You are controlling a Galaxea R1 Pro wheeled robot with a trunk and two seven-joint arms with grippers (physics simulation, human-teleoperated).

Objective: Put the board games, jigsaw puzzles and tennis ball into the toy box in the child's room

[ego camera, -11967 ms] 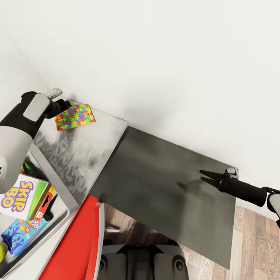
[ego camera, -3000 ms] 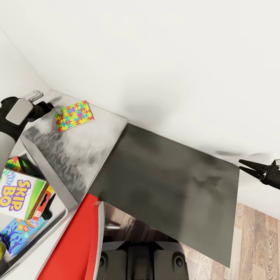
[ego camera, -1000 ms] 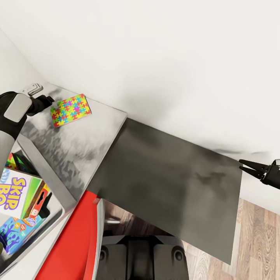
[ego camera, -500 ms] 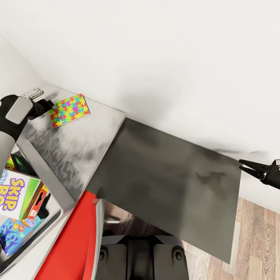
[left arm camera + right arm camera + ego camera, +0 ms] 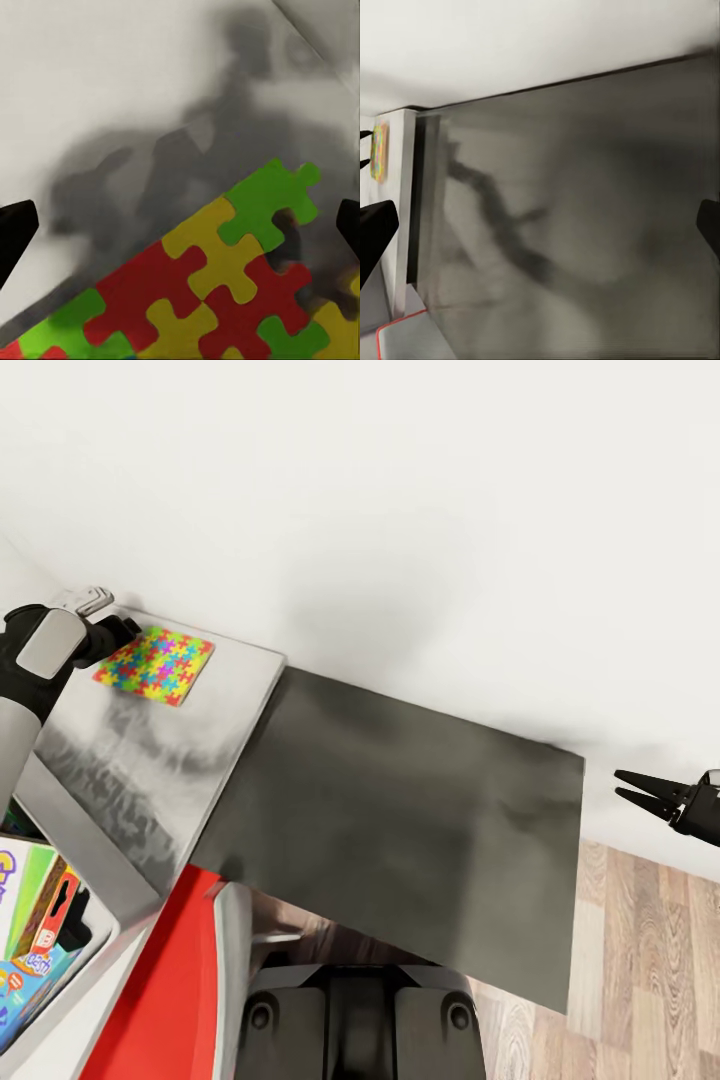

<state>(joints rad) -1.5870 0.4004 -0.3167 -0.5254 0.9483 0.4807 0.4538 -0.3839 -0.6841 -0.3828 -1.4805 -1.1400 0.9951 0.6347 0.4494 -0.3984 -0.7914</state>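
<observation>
Your left gripper (image 5: 128, 626) is hovering at the upper left of the head frame, right at the far corner of the jigsaw puzzle (image 5: 155, 665), which is lying flat on the light grey part of the worktop (image 5: 150, 760) close to the white wall (image 5: 400, 510). In the left wrist picture the fingers (image 5: 15, 232) are showing as dark tips at the two side edges, standing apart, with the puzzle (image 5: 225, 292) and bare grey surface between them, so they are not clamped on anything. The dark grey section of the worktop (image 5: 400, 830) is stretching across the middle of the frame toward the lower right. At the lower left edge you are seeing the toy box (image 5: 95, 915), its grey rim in view, with printed game boxes (image 5: 35, 930) resting inside it. Below the worktop, a red surface (image 5: 170, 1000) is showing at the lower left of the frame. Your right gripper (image 5: 632, 793) is sitting at the right edge of the frame, past the end of the dark section and above the wood-plank floor (image 5: 650, 960); its fingers are spread slightly, holding nothing.
</observation>
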